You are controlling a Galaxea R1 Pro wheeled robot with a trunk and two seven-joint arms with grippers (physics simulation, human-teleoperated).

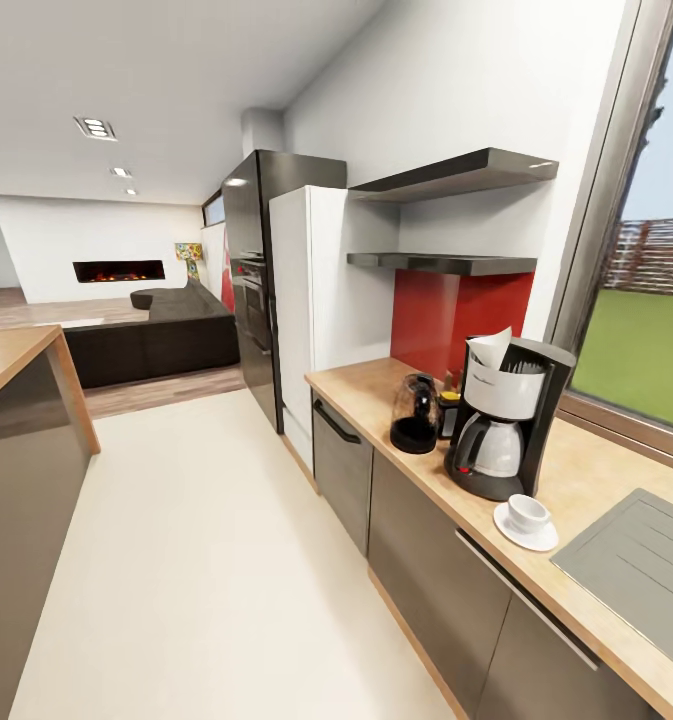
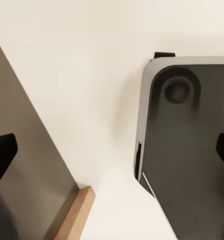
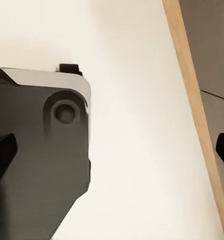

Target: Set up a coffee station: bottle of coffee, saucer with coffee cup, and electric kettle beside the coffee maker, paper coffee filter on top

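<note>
Cup (image 1: pixel 527 513) on saucer (image 1: pixel 525 531) before coffee maker (image 1: pixel 506 415)

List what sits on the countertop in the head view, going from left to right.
Electric kettle → coffee maker with the paper coffee filter on top → coffee cup on its saucer → sink.

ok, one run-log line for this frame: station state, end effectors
coffee maker on countertop | filter on top | cup on saucer beside | kettle beside | left end effector open, empty | right end effector open, empty
</note>
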